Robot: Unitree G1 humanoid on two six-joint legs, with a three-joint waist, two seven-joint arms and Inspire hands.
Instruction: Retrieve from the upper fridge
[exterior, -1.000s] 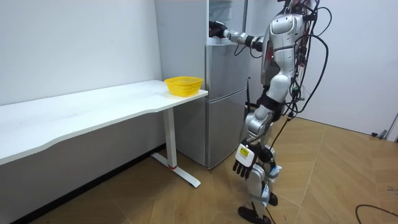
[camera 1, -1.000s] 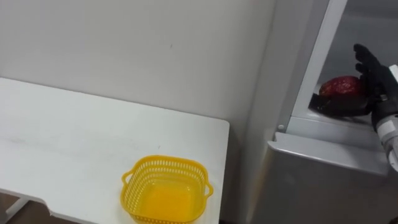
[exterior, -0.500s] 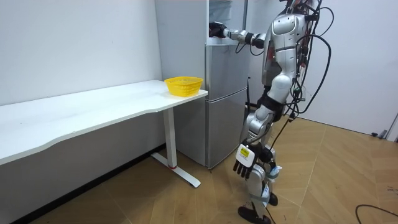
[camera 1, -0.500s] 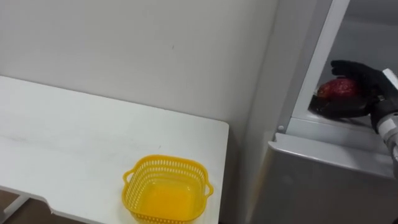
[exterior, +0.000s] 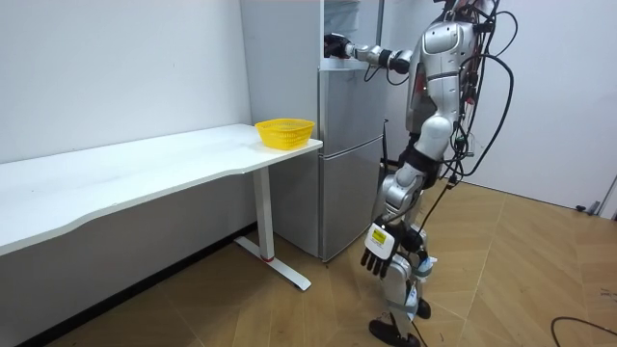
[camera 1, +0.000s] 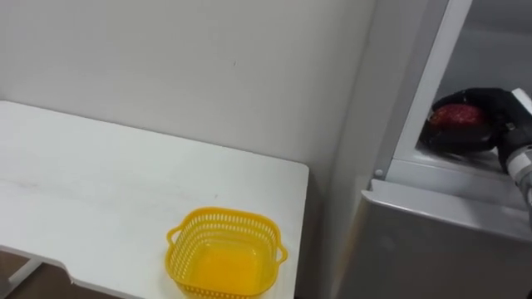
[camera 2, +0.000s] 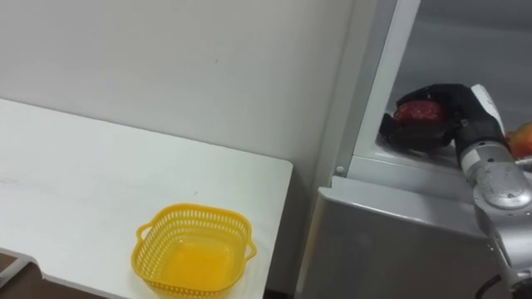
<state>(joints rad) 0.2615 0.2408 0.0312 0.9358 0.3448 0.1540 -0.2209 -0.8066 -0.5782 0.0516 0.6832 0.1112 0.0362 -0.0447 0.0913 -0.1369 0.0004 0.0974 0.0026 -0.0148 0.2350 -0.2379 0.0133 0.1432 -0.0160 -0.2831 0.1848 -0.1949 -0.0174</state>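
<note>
- Fridge (camera 1: 432, 249): the robot stands right in front, right arm reaching into the open upper compartment.
- Table (camera 1: 100, 183): white, just beside the fridge.
- Basket (camera 1: 223, 215): yellow, sitting at the table's near corner.
- Right hand (camera 2: 455, 104): fingers curled over the top of the fruit, thumb hooked beneath it.
- Left hand (exterior: 379, 255): hanging by the leg, fingers relaxed.
- Fruit (camera 2: 418, 113): red, on the fridge shelf, wrapped inside that grip.

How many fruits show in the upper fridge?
2: a red fruit with the right hand curled round it, and a yellow-red one cut off at the right edge. Others may be hidden.
</note>
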